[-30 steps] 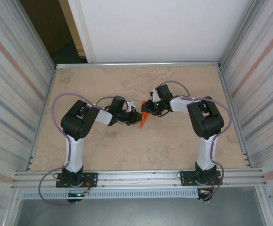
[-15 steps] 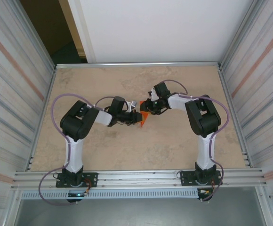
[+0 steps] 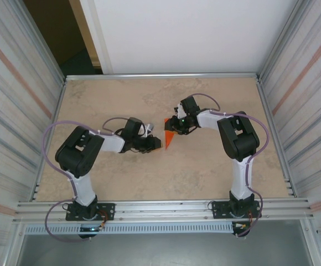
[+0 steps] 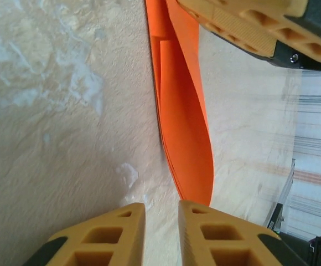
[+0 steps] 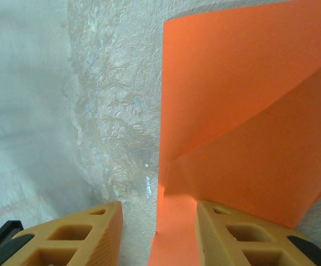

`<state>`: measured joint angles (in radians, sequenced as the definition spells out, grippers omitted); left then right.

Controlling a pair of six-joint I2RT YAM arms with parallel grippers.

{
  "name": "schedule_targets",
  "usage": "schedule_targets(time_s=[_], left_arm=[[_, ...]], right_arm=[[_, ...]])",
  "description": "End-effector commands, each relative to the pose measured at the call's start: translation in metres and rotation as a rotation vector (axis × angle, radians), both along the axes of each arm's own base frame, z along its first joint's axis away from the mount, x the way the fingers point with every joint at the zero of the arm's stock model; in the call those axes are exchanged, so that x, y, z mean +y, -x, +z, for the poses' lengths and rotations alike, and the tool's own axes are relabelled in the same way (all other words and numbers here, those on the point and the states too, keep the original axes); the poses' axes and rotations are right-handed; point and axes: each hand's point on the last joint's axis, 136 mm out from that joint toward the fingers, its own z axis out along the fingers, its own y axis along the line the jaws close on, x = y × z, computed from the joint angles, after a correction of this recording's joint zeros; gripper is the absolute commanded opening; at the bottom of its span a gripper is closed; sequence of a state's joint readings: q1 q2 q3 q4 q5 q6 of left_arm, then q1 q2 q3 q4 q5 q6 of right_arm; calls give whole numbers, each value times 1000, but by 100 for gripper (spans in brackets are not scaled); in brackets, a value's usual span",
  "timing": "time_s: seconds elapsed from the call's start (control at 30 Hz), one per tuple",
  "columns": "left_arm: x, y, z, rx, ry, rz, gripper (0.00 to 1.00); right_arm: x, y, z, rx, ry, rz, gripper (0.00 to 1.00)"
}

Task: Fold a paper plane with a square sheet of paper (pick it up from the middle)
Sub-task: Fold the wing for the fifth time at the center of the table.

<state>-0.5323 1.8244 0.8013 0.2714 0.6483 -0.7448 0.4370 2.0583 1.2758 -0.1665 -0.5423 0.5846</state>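
Note:
The square sheet of paper (image 3: 169, 141) is bright orange and folded into a narrow pointed wedge with creased layers, lying mid-table. In the left wrist view the paper (image 4: 182, 111) runs down to my left gripper's right fingertip (image 4: 205, 219). My left gripper (image 4: 158, 206) stands slightly open just left of the paper's tip (image 3: 159, 145), with bare table between its fingers. My right gripper (image 3: 169, 127) is at the paper's far end. It (image 5: 158, 206) is open, with the edge of the folded paper (image 5: 249, 111) lying between its fingers. The right finger rests over the paper.
The beige table (image 3: 205, 166) is framed by metal rails (image 3: 160, 209) in front and corrugated walls (image 3: 16, 111) on both sides. Both arm bases stand at the near edge. A right-gripper finger (image 4: 243, 27) shows at the top of the left wrist view.
My left gripper opened a little, let go of the paper and drew back to the left. The right gripper shifted slightly and stays at the paper's far end.

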Motion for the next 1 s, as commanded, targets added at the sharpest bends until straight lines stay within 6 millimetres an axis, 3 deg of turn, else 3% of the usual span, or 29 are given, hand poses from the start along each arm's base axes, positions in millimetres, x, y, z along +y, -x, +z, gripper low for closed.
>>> schedule_targets(time_s=[0.0, 0.2, 0.37, 0.7, 0.97], left_arm=[[-4, -2, 18, -54, 1, -3, 17], [-28, -16, 39, -110, 66, -16, 9], [-46, -23, 41, -117, 89, -45, 8], [-51, -24, 10, -63, 24, -68, 9], [-45, -17, -8, -40, -26, -70, 9]], right_arm=[[-18, 15, -35, 81, 113, -16, 39], [-16, 16, -32, 91, 93, -20, 37], [-14, 16, -29, 93, 81, -25, 36], [-15, 16, -25, 100, 67, -32, 37], [-16, 14, -21, 95, 63, -37, 38]])
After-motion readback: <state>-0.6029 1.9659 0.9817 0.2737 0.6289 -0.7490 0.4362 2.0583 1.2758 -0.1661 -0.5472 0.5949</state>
